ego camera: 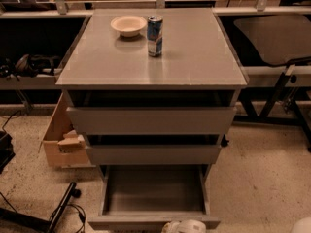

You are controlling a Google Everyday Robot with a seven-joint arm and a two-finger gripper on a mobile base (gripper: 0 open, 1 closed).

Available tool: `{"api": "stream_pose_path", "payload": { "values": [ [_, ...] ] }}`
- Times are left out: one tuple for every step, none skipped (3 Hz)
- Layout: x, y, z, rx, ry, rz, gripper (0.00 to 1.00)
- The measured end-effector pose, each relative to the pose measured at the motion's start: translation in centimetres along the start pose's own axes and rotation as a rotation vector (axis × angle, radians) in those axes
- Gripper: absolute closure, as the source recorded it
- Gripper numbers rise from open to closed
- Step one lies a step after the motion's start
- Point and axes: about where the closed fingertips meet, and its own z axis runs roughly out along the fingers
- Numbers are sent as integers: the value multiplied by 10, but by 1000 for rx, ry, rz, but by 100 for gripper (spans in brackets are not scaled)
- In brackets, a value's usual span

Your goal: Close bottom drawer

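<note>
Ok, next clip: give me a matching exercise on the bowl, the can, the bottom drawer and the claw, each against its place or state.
1 bowl
2 can
3 bottom drawer
4 claw

A pulled out wide
B at the lower edge of the view, by the drawer's front
C back left of the cabinet top
D upright, just right of the bowl

Pairs: 1-C, 2-D, 3-A, 4-B
</note>
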Motion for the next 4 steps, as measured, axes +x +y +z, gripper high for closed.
{"api": "stream_pose_path", "payload": {
  "values": [
    [-10, -41, 11, 52, -14, -36, 100],
    [-10, -39, 11, 52, -14, -36, 100],
    [-20, -86, 21, 90, -19, -64, 100],
    [-21, -91, 23, 97, -20, -69, 100]
  ]
}}
